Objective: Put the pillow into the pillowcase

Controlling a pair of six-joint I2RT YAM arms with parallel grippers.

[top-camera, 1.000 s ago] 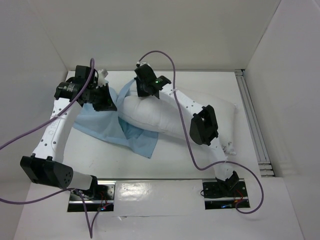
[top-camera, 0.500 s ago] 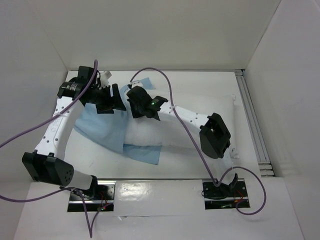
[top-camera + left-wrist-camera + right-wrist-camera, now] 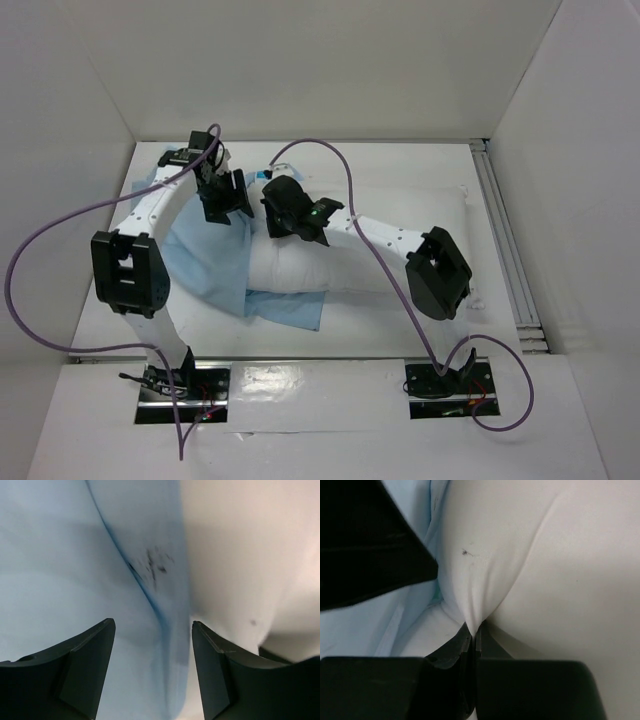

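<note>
The white table (image 3: 350,330) looks smooth, so cloth will likely slide on it rather than stay put. Across the centre of the top view lies the pillow (image 3: 330,268), with its left end at the blue pillowcase (image 3: 210,265), which spreads over the centre left and shows again beneath the pillow's lower left edge.

The pillow looks light, soft and squashy. A pinch gathers only its cover, so an end or corner is probably the surest hold. The pillowcase seems thin and limp, and is best taken at the hem of its opening.

The right gripper (image 3: 472,627) has its fingers pressed together on a fold of the pillow's cover near that left end. The left gripper (image 3: 151,630) stands with fingers apart over the line where blue meets white, and it holds nothing.

Plain white walls (image 3: 350,70) close in the far side and both flanks, leaving little room to swing.
</note>
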